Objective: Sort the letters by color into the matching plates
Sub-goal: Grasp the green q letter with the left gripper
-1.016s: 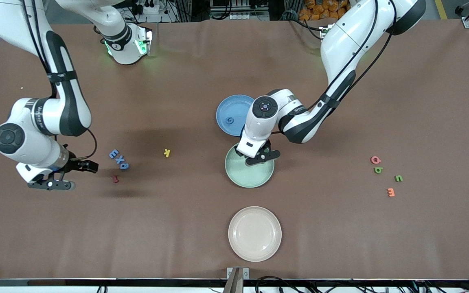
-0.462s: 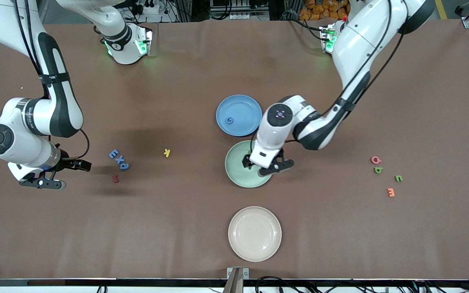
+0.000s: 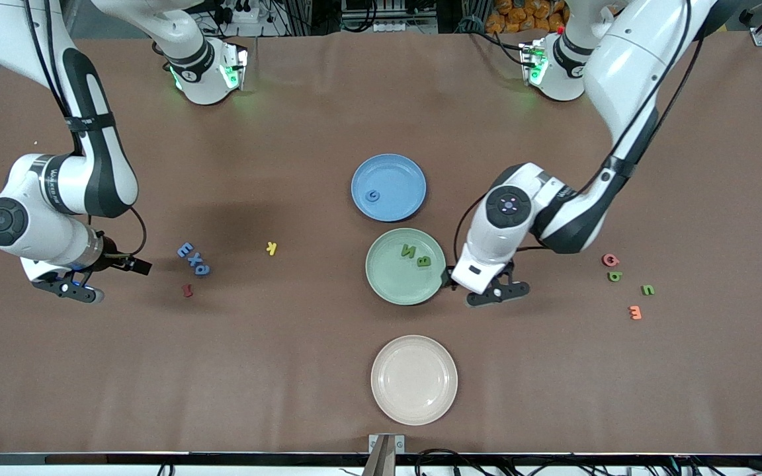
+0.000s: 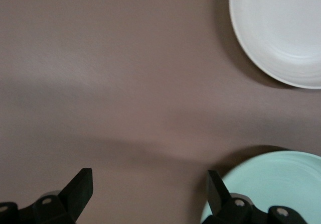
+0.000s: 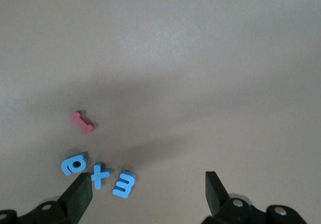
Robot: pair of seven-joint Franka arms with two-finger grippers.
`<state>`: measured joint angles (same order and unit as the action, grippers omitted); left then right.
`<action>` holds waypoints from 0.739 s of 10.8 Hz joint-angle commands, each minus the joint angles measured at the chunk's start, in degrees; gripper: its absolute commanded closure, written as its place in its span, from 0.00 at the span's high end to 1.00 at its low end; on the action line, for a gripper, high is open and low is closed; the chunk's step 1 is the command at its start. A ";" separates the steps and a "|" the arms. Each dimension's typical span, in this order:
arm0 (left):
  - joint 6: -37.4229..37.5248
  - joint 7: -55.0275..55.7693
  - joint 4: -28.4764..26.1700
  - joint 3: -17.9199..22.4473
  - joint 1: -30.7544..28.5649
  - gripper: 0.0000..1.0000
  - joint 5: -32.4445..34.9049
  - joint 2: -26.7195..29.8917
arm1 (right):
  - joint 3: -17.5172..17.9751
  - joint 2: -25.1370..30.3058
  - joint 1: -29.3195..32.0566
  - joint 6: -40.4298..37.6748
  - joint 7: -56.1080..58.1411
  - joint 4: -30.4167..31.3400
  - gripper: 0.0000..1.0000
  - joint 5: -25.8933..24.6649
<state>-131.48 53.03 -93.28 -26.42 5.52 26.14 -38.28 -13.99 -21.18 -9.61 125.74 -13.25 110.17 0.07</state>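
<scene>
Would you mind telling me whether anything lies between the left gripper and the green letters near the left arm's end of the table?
Nothing visible does. The left gripper hangs open beside the green plate; only bare table separates it from the green letters.

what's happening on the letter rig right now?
Color sort, partway through. The green plate holds two green letters, the blue plate one blue letter, and the cream plate none. The left gripper is open beside the green plate. The right gripper is open near three blue letters.
</scene>
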 commanded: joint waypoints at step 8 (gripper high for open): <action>-2.37 -19.54 -12.19 -1.26 -21.95 1.00 0.58 7.26 | 1.34 2.47 -0.05 3.80 -52.84 2.42 1.00 1.16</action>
<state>-131.53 33.44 -102.15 -26.80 -13.72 26.24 -32.44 -13.05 -19.93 -9.87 126.79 -50.51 111.02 0.32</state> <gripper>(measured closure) 0.000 0.000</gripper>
